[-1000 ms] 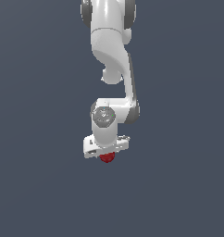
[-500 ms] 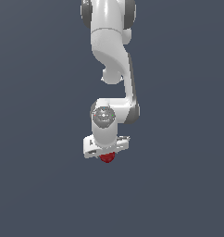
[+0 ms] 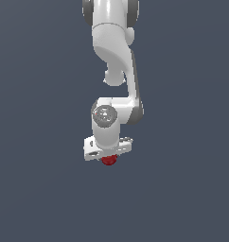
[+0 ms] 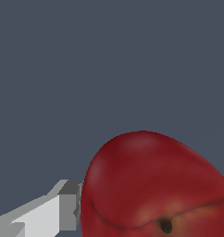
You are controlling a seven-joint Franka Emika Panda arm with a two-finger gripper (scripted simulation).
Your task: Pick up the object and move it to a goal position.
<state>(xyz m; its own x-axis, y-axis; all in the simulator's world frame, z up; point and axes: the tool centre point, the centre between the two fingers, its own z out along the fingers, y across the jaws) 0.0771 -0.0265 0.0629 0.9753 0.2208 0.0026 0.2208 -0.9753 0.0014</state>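
The object, a small glossy dark-red apple [image 3: 109, 160], pokes out just below the white gripper [image 3: 109, 159] in the exterior view. It is narrower than the hand's crossbar. In the wrist view the apple [image 4: 151, 185] fills much of the picture, with its dimple and dark stem spot showing. A grey-white finger [image 4: 63, 208] presses against one side of it. The other finger shows only as a sliver at the picture's edge. The gripper is shut on the apple.
The white arm [image 3: 114, 56] comes down from the upper edge of the exterior view to the wrist. A uniform dark grey-blue background [image 3: 36, 142] fills everything else in both views.
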